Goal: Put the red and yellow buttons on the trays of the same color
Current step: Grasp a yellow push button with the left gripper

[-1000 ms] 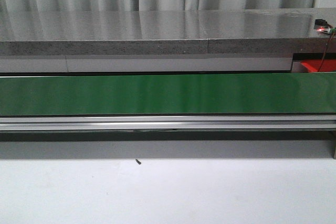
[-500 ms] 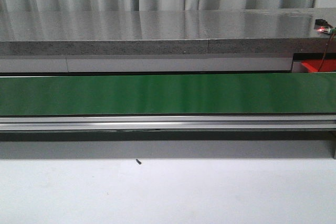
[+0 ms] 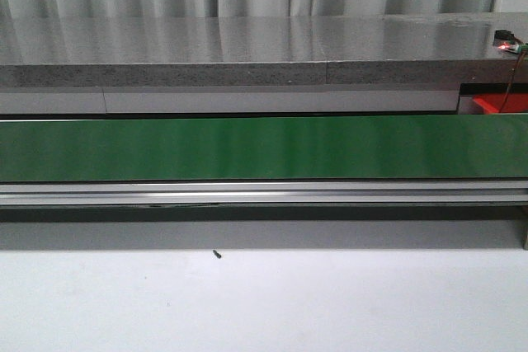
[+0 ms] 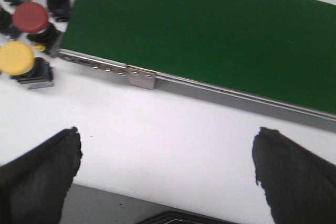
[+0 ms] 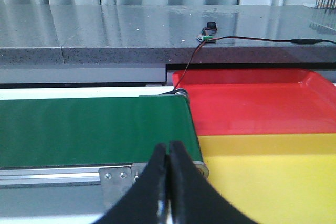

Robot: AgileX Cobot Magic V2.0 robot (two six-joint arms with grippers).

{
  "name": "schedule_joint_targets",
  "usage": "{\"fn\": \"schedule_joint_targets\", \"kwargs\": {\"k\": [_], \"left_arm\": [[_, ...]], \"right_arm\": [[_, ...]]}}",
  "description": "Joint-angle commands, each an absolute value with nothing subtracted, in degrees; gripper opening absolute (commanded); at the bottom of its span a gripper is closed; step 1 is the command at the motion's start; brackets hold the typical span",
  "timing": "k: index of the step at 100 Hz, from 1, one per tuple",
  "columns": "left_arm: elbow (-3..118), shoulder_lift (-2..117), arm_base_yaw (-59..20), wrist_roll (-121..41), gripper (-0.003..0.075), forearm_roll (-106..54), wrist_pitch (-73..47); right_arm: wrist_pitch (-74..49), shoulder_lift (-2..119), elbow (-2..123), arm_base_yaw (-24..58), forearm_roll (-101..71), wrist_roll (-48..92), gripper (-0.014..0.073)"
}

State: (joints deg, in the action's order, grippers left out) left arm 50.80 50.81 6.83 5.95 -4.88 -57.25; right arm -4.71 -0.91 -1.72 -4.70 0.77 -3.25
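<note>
Left gripper [image 4: 167, 171] spread wide over white table [image 4: 173, 129]; right gripper [image 5: 169, 182] closed, empty, facing green belt [image 5: 89, 129].

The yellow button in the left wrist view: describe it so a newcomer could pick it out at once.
Find the green conveyor belt and follow its metal edge rail to the end where a cluster of push buttons stands on the white table. The yellow button stands just off the rail's corner, on a dark base. Its neighbours, the red buttons, have red caps; it is the only yellow one visible.
</note>
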Motion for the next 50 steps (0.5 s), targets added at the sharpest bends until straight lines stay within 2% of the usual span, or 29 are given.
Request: {"fn": "schedule_joint_targets", "kwargs": {"k": [1, 50], "left_arm": [[52.7, 51.9, 12.3, 6.6, 0.064, -4.7, -54.6], [52.7, 68.3, 29.3, 6.6, 0.064, -4.9, -47.0]], "right_arm": [[-0.4, -1.7, -0.6, -4.8, 1.4, -3.2, -0.0067], [-0.4, -1.7, -0.6, -4.8, 1.4, -3.2, -0.0067]]}}
